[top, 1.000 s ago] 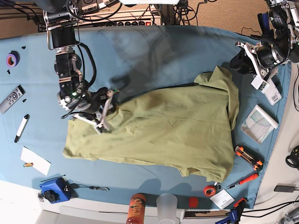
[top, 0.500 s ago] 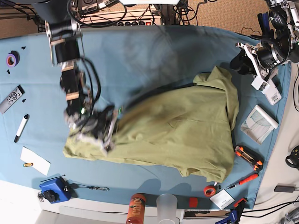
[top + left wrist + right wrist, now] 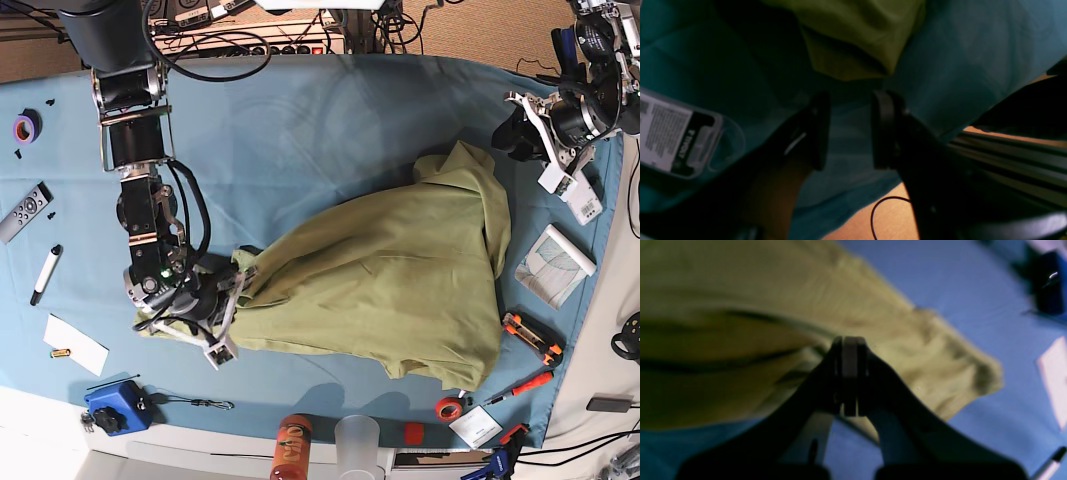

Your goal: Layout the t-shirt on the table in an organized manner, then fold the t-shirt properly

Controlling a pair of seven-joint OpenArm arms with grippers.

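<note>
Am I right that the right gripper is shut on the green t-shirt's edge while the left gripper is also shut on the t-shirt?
Not quite: the left gripper is open, holding nothing, short of the t-shirt, as the left wrist view shows. The right gripper is indeed shut on it.

Right wrist view is blurred; whether cloth of the t-shirt (image 3: 780,306) sits between the pressed fingertips (image 3: 850,373) is indeterminable. Packaged item (image 3: 676,136) cut off at left edge.

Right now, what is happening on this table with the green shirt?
A two-armed robot is laying out an olive t-shirt on the blue table. The right gripper has its jaws shut on the shirt's edge at one end. The left gripper hangs open near the table's edge, holding nothing. The shirt is bunched, not yet flat.
</note>
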